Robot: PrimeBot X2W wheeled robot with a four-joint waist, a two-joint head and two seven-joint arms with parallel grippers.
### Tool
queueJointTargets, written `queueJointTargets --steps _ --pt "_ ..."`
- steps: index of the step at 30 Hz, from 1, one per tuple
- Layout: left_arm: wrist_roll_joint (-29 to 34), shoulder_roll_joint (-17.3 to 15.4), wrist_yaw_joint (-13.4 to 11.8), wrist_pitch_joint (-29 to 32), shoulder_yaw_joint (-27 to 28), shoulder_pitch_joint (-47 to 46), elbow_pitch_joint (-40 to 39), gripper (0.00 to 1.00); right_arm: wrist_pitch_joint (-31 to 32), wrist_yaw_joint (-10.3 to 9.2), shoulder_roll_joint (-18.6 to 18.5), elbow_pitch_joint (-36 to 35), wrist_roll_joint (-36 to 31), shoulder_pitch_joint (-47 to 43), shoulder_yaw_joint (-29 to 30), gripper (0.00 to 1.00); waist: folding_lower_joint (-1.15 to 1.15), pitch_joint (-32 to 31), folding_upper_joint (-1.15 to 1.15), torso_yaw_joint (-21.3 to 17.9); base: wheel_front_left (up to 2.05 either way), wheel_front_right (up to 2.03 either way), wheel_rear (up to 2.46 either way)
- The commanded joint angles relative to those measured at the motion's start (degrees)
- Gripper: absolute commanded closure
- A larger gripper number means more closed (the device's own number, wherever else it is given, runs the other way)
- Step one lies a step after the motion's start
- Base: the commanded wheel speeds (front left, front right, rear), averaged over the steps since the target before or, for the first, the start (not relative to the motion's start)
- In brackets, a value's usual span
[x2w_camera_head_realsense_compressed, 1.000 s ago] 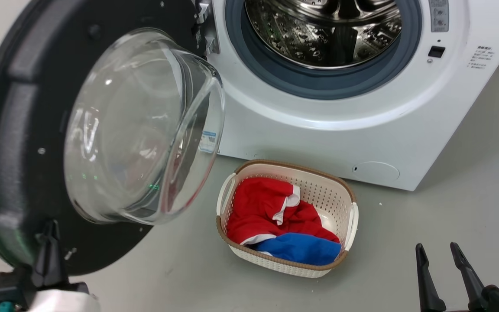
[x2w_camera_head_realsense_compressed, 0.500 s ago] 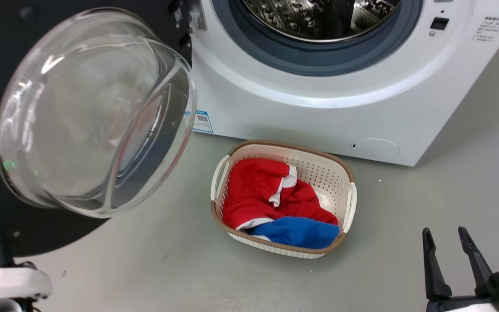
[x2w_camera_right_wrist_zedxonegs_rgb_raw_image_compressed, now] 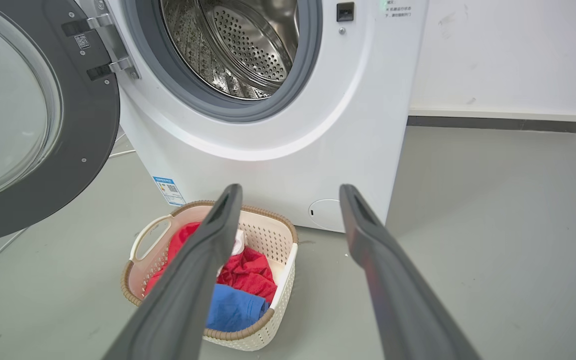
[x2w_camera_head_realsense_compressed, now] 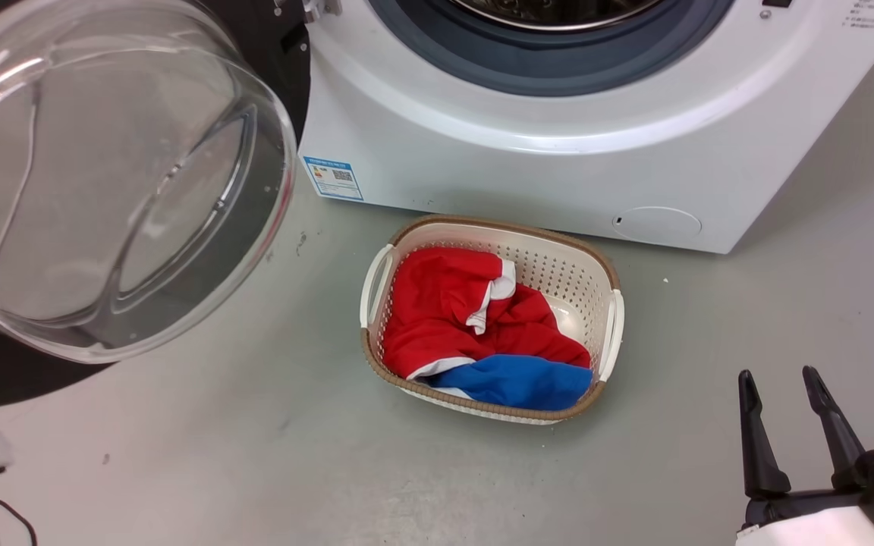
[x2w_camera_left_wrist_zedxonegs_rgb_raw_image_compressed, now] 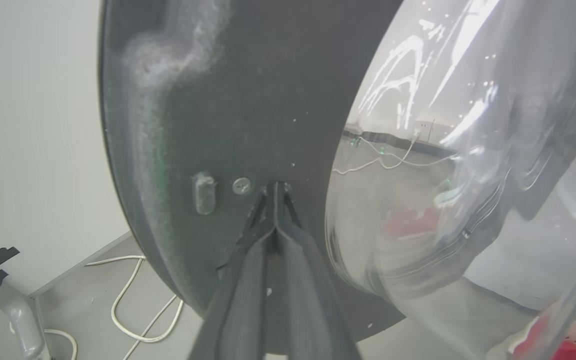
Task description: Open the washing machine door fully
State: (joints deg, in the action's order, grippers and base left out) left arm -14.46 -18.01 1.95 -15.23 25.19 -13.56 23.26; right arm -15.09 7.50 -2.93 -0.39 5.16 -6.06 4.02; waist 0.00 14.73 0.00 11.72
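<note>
Laundry [x2w_camera_head_realsense_compressed: 475, 341] lay in the one white laundry basket [x2w_camera_head_realsense_compressed: 613, 334] on the floor, just in front of the washing machine [x2w_camera_head_realsense_compressed: 528, 167]. It held two garments, a red one with white trim [x2w_camera_head_realsense_compressed: 437, 303] and a blue one [x2w_camera_head_realsense_compressed: 517, 383] touching it. The machine's steel drum [x2w_camera_right_wrist_zedxonegs_rgb_raw_image_compressed: 238, 45] gaped. The washing machine door [x2w_camera_right_wrist_zedxonegs_rgb_raw_image_compressed: 93, 125] hung wide on its hinge at the robot's left, with its glass bowl [x2w_camera_head_realsense_compressed: 103, 174] bulging outward. The left gripper [x2w_camera_left_wrist_zedxonegs_rgb_raw_image_compressed: 275, 187] was pinched closed, tips against the door's black inner face. The right gripper [x2w_camera_head_realsense_compressed: 778, 373] stood parted and empty over the floor, right of the basket.
</note>
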Motion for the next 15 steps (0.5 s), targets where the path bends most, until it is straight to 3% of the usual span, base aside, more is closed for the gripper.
queueJointTargets --steps 1,15 --pt "-0.3 -0.9 -0.05 0.14 1.01 -1.45 1.13 1.0 -0.1 -0.01 0.1 -0.3 -0.06 0.62 0.07 0.0 0.0 0.48 0.0 -0.31 0.0 0.0 0.0" --pt "0.75 -3.13 0.52 0.14 5.28 -7.35 10.87 1.0 -0.1 -0.01 0.1 -1.87 -0.61 1.55 0.26 0.0 0.0 2.07 0.0 -1.53 0.0 0.0 0.0"
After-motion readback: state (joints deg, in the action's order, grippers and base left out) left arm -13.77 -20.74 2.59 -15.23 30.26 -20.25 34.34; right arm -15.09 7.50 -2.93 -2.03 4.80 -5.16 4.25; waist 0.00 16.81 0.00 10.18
